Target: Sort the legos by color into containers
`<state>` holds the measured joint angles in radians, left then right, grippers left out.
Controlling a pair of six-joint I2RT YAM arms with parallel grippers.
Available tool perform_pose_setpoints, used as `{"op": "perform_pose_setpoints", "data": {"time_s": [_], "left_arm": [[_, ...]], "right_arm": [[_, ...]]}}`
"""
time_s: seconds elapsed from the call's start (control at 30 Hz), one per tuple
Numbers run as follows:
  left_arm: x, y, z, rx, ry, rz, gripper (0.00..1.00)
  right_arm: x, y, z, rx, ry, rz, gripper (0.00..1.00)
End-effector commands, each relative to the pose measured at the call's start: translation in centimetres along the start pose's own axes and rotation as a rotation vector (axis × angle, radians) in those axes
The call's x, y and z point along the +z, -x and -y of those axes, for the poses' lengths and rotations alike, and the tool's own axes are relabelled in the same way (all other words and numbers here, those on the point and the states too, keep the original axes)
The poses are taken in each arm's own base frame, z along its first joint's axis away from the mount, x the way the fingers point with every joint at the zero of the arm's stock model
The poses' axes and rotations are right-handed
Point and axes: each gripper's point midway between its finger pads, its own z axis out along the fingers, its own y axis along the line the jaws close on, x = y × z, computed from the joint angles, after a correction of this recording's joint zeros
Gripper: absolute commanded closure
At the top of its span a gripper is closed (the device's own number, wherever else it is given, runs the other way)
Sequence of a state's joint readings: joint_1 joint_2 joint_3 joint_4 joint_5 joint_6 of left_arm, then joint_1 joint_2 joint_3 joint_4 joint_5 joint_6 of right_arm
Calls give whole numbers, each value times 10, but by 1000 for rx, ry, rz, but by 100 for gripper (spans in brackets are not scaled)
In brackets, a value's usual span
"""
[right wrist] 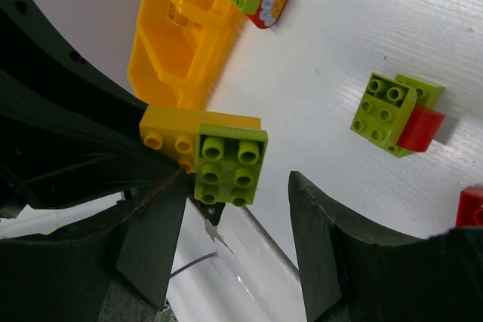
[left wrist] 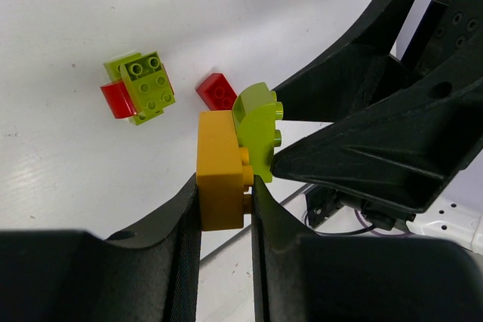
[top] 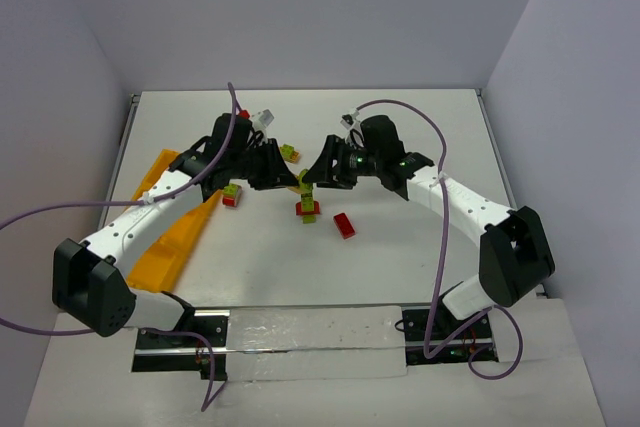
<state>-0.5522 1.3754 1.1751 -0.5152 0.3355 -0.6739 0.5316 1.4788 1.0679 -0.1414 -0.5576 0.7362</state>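
Observation:
Above the table middle, my left gripper [left wrist: 225,186] is shut on a yellow lego [left wrist: 220,167] that has a lime green lego [left wrist: 255,130] stuck to its side. My right gripper [right wrist: 238,182] faces it, open, with its fingers on either side of the green lego [right wrist: 230,165]. A clear gap shows on that brick's right side. The two grippers meet at this clump [top: 305,180]. The orange-yellow tray of containers [top: 170,237] lies at the left, partly under the left arm.
On the table lie a red-and-green clump [top: 308,207], a single red brick [top: 344,225], a green-and-yellow piece [top: 290,153] and a red-and-green piece [top: 231,197] by the tray. The tray's near compartments [right wrist: 177,43] show as bare yellow walls.

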Motion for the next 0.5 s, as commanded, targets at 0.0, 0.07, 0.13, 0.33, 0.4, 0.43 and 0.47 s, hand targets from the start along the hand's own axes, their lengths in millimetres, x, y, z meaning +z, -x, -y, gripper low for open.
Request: {"op": "perform_pose_setpoints", "data": {"time_s": [0.0,0.07,0.13,0.33,0.4,0.43,0.47], "left_arm": [[-11,11,18,36,-57,48,100],[-11,11,16,36,-50,47,100],[-12,11,16,36,-50,49,100],[-15,13,19,37,-59,62,100],[-15,13,19,38,-56,62,100],[-15,13,19,38,-57,60,100],[-15,13,19,38,-58,60,100]], "right_arm": [[-4,14,-30,-49,87,44,34],[-5,15,-33,-54,89,49,33],[-5,17,-34,-56,87,53,32],[3,13,-23,-33,68,32,33],[5,11,-20,-23,66,26,35],[7,10,-19,-21,67,23,36],[8,9,-18,-18,67,18,38]]}}
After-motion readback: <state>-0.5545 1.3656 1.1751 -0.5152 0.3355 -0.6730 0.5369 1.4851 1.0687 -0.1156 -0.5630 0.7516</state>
